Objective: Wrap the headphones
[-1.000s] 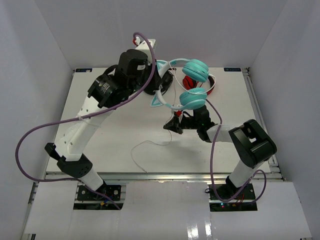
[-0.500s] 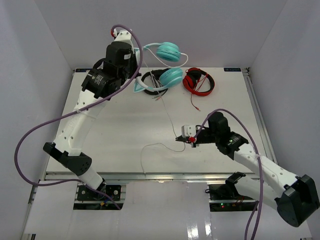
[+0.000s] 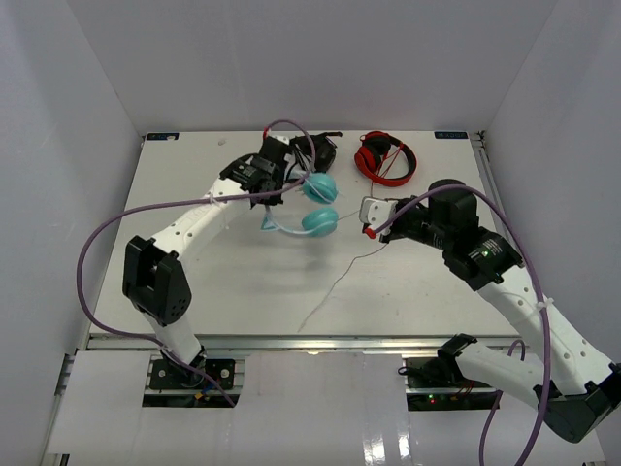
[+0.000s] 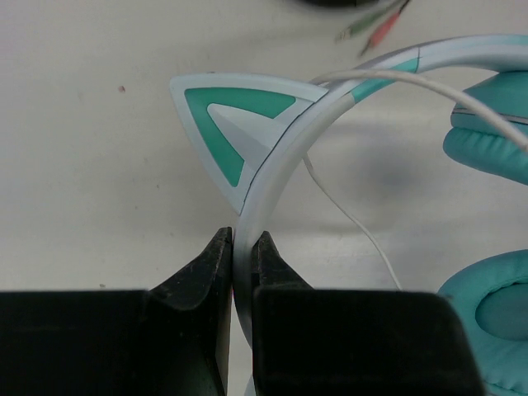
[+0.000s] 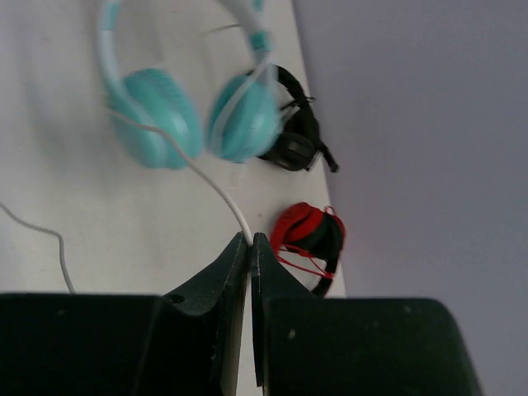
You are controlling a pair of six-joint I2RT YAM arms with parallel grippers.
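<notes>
The teal headphones [image 3: 316, 205] hang just above the table's middle, ear cups one over the other. My left gripper [image 3: 279, 197] is shut on their white headband [image 4: 280, 165], just below a teal cat ear [image 4: 223, 124]. Both ear cups [image 4: 491, 124] show to the right in the left wrist view. My right gripper [image 3: 370, 229] is shut on the thin white cable [image 5: 210, 181], a short way right of the ear cups [image 5: 157, 115]. The rest of the cable [image 3: 335, 282] trails over the table toward the front edge.
Red headphones [image 3: 388, 157] lie at the back right and also show in the right wrist view [image 5: 309, 239]. Black headphones [image 3: 320, 150] lie at the back, right behind the teal ones. White walls enclose the table on three sides.
My left arm has swung the teal headphones down and forward from high at the back to mid-table. My right gripper has moved back and up with the cable, closer to the ear cups.
</notes>
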